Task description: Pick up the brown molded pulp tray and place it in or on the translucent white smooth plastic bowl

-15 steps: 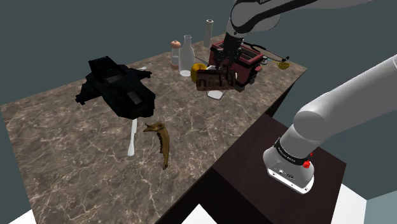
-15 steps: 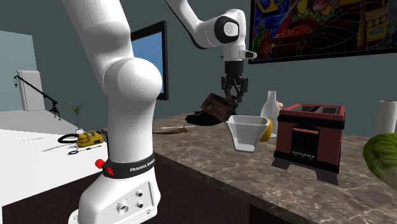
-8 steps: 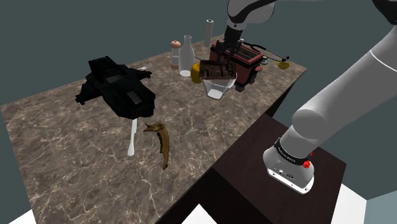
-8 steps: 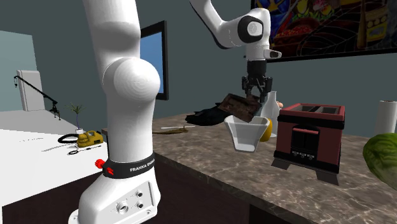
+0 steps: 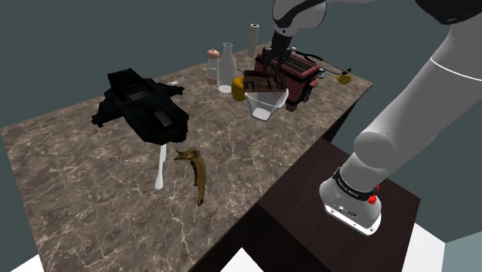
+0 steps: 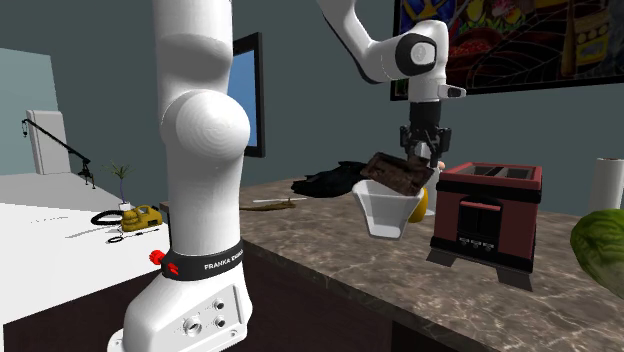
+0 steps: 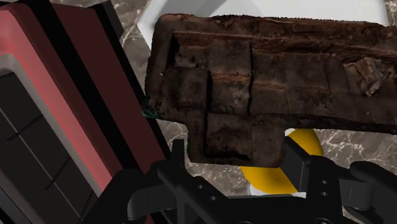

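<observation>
We see our fingers (image 7: pixel 305 170) clamped on the dark brown pulp tray (image 6: pixel 398 173), which hangs tilted just below them over the translucent bowl (image 6: pixel 384 212) beside the red toaster (image 6: pixel 487 205).

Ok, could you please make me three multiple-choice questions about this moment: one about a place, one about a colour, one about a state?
1. Where is the brown tray?
A. on a shelf
B. in the air over the translucent bowl
C. in a drawer

2. What colour is the toaster?
A. red
B. blue
C. green

3. In what state is the gripper?
A. open and empty
B. shut on nothing
C. shut on the tray

Answers:
1 B: the second exterior view shows the tray hanging at the bowl's rim.
2 A: its body is dark red with black slots.
3 C: in the wrist view the fingers clasp the tray's edge.
</observation>
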Tool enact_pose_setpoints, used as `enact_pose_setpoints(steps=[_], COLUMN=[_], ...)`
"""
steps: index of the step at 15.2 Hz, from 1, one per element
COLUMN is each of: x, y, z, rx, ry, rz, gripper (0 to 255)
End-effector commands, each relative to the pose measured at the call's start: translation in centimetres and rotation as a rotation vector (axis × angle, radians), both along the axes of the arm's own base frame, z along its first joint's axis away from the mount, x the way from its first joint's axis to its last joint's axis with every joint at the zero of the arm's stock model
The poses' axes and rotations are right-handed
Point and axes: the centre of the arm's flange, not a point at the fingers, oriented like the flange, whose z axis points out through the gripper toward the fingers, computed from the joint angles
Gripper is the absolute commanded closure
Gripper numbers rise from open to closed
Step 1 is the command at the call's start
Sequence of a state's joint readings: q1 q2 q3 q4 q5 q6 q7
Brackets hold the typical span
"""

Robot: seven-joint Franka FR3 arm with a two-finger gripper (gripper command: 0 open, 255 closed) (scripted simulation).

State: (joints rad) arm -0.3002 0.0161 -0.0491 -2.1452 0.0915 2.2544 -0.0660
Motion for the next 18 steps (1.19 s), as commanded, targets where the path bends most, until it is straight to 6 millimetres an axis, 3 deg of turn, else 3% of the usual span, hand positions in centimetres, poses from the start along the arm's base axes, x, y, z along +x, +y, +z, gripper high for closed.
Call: enact_pose_setpoints(steps=[1,9,17,18], x=[-0.1,-0.1,-0.1,0.0], y=[-0.1,-0.1,-0.1,-0.3], z=[-1.4,-5.4,-5.4,-5.6], rx=[0.003,0.003,0.003,0.003], ry=[0.009,0.009,0.009,0.008], rz=[-0.001,-0.001,-0.001,-0.001], gripper=[255,255,255,0])
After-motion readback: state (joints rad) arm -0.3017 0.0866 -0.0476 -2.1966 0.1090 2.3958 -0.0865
